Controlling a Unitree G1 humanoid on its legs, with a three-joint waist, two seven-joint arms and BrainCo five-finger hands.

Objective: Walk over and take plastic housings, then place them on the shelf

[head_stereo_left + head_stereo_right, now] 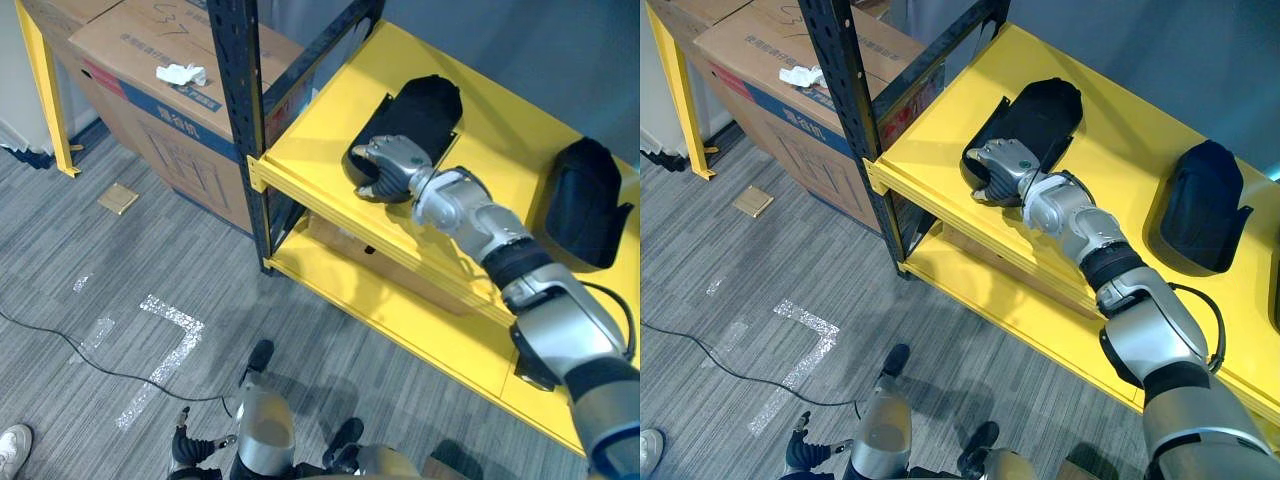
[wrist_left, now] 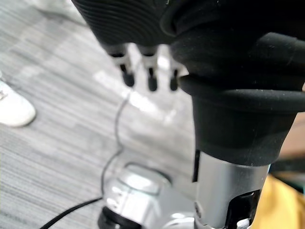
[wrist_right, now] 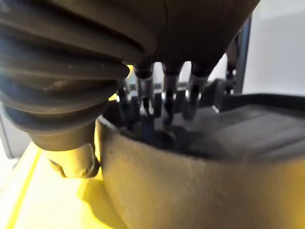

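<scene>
Head views are bright and evenly lit from overhead. The right robot hand [image 1: 385, 165] throws a soft shadow on the yellow shelf [image 1: 330, 120]. The black housing [image 1: 425, 105] shows almost no surface detail. The floor tape [image 1: 185, 320] glints. The right wrist view is dim and backlit.

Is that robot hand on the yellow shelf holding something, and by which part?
No: the right robot hand is open, its fingers reaching over the near end of a black plastic housing lying on the shelf.
</scene>
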